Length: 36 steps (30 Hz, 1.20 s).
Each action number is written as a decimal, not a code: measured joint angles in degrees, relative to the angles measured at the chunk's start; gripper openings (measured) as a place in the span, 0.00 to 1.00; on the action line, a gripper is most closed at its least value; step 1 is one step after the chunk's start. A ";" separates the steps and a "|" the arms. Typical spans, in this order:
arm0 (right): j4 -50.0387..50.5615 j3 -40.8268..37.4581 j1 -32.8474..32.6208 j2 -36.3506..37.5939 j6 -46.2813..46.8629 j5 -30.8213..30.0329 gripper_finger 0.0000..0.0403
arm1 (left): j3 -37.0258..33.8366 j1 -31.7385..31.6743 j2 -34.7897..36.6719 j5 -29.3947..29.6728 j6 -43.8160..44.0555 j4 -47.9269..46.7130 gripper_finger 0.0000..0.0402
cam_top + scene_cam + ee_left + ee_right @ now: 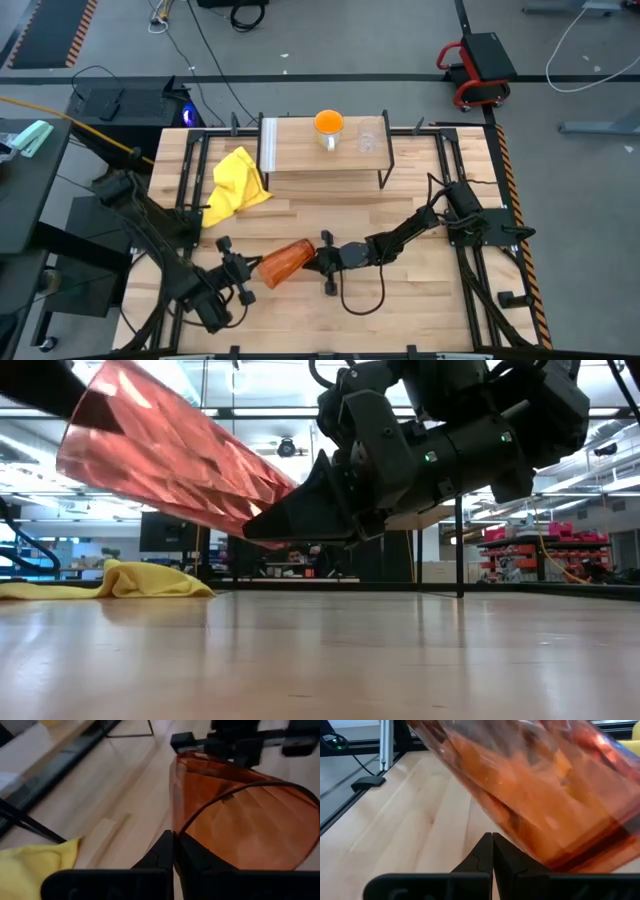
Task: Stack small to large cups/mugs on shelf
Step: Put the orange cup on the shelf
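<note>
You see the ribbed tumbler [284,263] tilted above the desk [420,300], the closed left pincer [256,268] clamping its rim, the closed right pincer [318,256] touching its base.

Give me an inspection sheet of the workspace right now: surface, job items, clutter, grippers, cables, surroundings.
Surface: light-wood tabletop, bare in front of the arms.
Job's things: orange mug and clear cup stand on the shelf; ribbed tumbler is tilted, lifted off the table between both arms.
Clutter: yellow cloth crumpled left of the shelf.
Grippers: left gripper shut on the tumbler's wide rim; right gripper shut empty, touching its narrow base end.
Cables: black cable loops on the table below the right arm; more cables on the floor behind.
Surroundings: red and black cart on the floor beyond the table; lab shelving in the low view.
</note>
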<state>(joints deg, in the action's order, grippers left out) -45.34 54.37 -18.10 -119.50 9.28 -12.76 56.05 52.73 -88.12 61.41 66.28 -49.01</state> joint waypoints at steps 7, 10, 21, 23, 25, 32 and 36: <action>0.80 -0.04 -0.32 1.29 -2.36 0.16 0.02 | 0.02 -2.26 7.25 -8.79 -4.89 0.27 0.03; 1.63 -0.04 -0.81 3.59 -3.35 0.17 0.02 | 0.01 -3.63 10.61 -14.01 -5.70 0.51 0.03; 8.06 0.02 -1.23 9.03 -4.87 -0.11 0.02 | 10.11 -12.57 16.55 -32.16 -5.47 -8.95 0.03; 9.71 0.02 -1.18 9.03 -4.58 -0.23 0.02 | 13.02 -14.93 16.57 -35.54 -5.37 -11.57 0.03; 10.91 0.02 -1.15 9.03 -4.16 -0.26 0.02 | 15.61 -17.37 16.54 -38.19 -5.40 -12.95 0.03; 12.47 0.00 -1.97 9.01 -3.41 -0.21 0.02 | 20.48 -24.87 15.28 -48.08 -2.34 -20.68 0.03; 12.59 0.00 -2.34 9.01 -3.45 -0.17 0.02 | 20.52 -28.77 12.44 -55.55 0.82 -28.00 0.03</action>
<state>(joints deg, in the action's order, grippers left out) -32.75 54.37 -20.45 -110.50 5.82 -12.93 76.58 23.97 -75.67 5.86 67.10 -77.00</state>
